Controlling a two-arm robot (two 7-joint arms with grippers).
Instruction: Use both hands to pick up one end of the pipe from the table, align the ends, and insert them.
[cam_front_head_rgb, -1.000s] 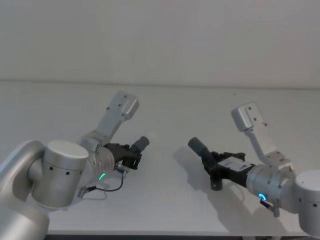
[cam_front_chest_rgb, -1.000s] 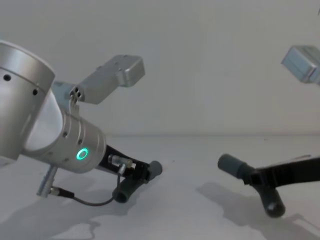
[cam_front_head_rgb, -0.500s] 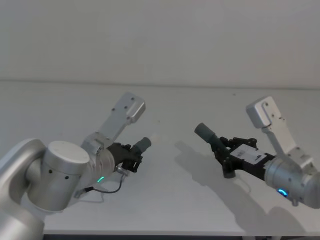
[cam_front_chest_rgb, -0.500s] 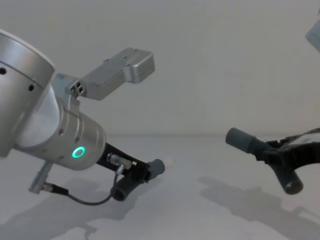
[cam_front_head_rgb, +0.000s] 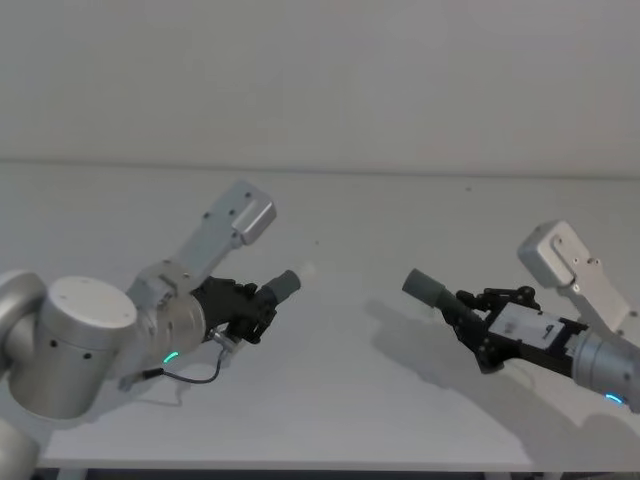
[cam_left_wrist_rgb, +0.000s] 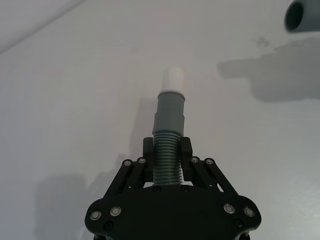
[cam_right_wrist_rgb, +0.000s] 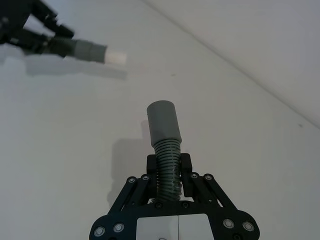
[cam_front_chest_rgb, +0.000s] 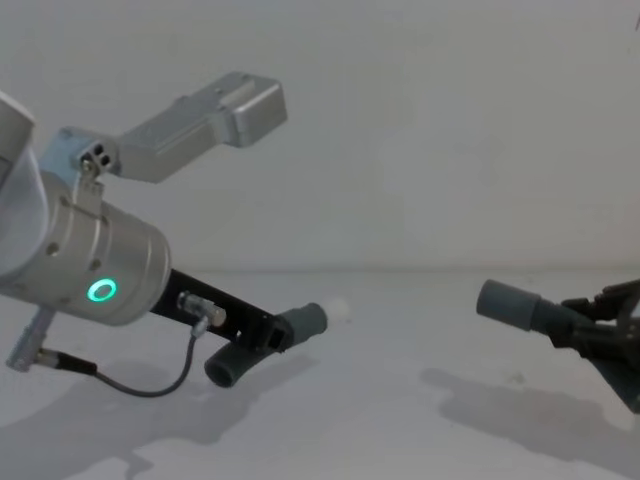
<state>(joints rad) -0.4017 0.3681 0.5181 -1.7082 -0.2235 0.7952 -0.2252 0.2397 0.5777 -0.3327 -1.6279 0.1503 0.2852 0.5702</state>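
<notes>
My left gripper (cam_front_head_rgb: 252, 312) is shut on the ribbed middle of one dark grey pipe piece (cam_front_head_rgb: 283, 286), held just above the table (cam_front_head_rgb: 340, 400). Its narrow white tip (cam_front_chest_rgb: 338, 308) points toward the right arm. The left wrist view shows that piece (cam_left_wrist_rgb: 169, 125) clamped between the fingers (cam_left_wrist_rgb: 146, 148). My right gripper (cam_front_head_rgb: 482, 325) is shut on the second pipe piece (cam_front_head_rgb: 430, 288), lifted off the table, its open grey cuff (cam_front_chest_rgb: 508, 303) facing left. The right wrist view shows this cuff (cam_right_wrist_rgb: 163, 122) with the left piece (cam_right_wrist_rgb: 85, 50) farther off. A wide gap separates the two ends.
The white-grey table stretches back to a plain pale wall. Soft shadows (cam_front_head_rgb: 420, 340) of the arms and pieces lie on its surface. The left arm's silver body with the green ring light (cam_front_chest_rgb: 100, 291) and a loose black cable (cam_front_chest_rgb: 150, 385) hang low at the front left.
The right gripper has carried its pipe piece up and to the right, widening the gap. The left arm has drawn back slightly, and its piece now sits a little higher.
</notes>
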